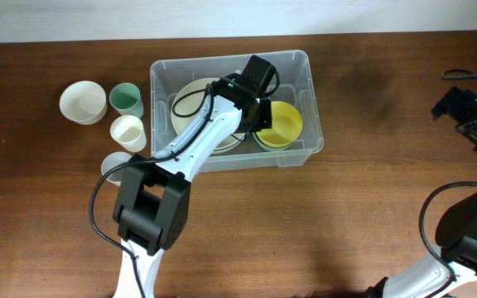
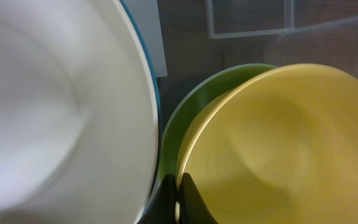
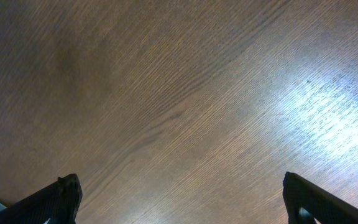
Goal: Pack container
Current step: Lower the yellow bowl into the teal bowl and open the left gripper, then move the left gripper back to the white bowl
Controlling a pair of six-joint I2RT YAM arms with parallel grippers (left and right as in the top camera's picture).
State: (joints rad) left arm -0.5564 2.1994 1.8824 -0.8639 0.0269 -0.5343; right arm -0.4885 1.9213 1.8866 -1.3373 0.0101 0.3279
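Your left gripper (image 1: 259, 116) is inside the container (image 1: 222, 60).
Overhead: it hangs over the yellow bowl (image 1: 286, 124); the right gripper (image 1: 470, 108) sits well right of the container. Left wrist: fingers (image 2: 165, 205) pressed together at that bowl's rim. Right wrist: jaws spread wide above the table (image 3: 179, 93).

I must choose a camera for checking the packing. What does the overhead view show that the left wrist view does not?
Only overhead: the white cup and green cup outside the container, on the table. Only left wrist: the left gripper shut, and a blue edge under the white dish. Both: the yellow bowl and white dish in the container.
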